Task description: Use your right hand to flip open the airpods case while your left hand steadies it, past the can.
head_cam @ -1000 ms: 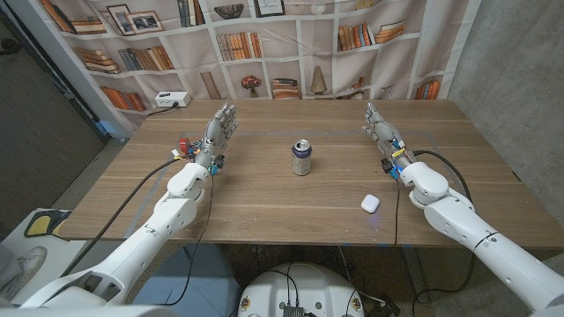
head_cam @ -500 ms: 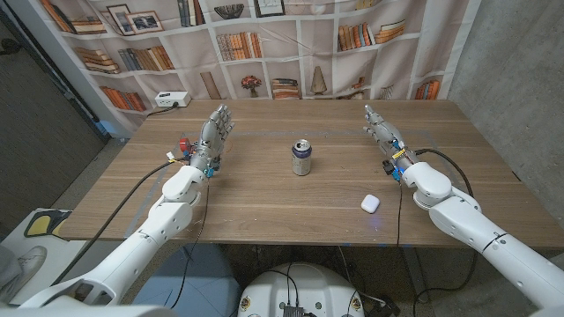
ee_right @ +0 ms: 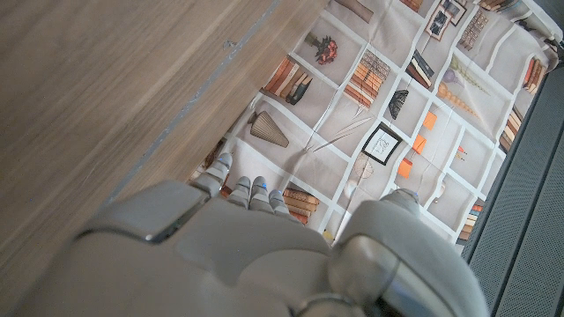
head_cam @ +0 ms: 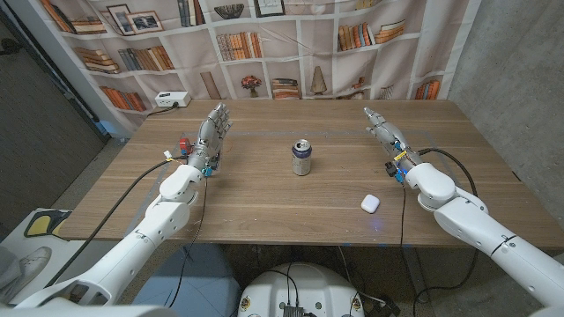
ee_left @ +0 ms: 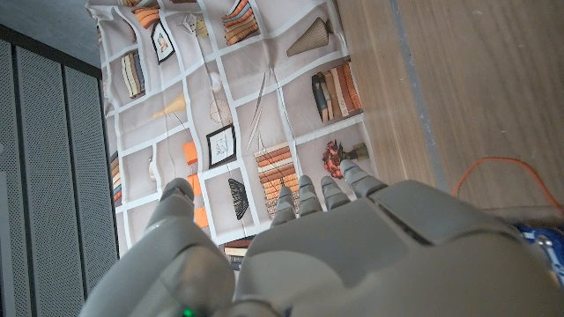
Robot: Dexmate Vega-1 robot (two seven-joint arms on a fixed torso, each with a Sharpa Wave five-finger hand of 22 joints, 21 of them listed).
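The white airpods case (head_cam: pixel 369 202) lies closed on the table near the front right edge. A silver and blue can (head_cam: pixel 302 158) stands upright at the table's middle. My left hand (head_cam: pixel 211 134) is raised over the left part of the table, fingers straight and apart, holding nothing; its back also shows in the left wrist view (ee_left: pixel 352 255). My right hand (head_cam: pixel 384 132) is held up at the right, behind the case and well apart from it, fingers extended and empty; its back is seen in the right wrist view (ee_right: pixel 220 255).
A bookshelf-printed backdrop (head_cam: pixel 264 53) hangs behind the table's far edge. A white power strip (head_cam: pixel 171 99) sits at the far left corner. Cables run from both wrists over the table near each forearm.
Both hands have drifted slightly outward and away from the middle. The case and the can have not moved.
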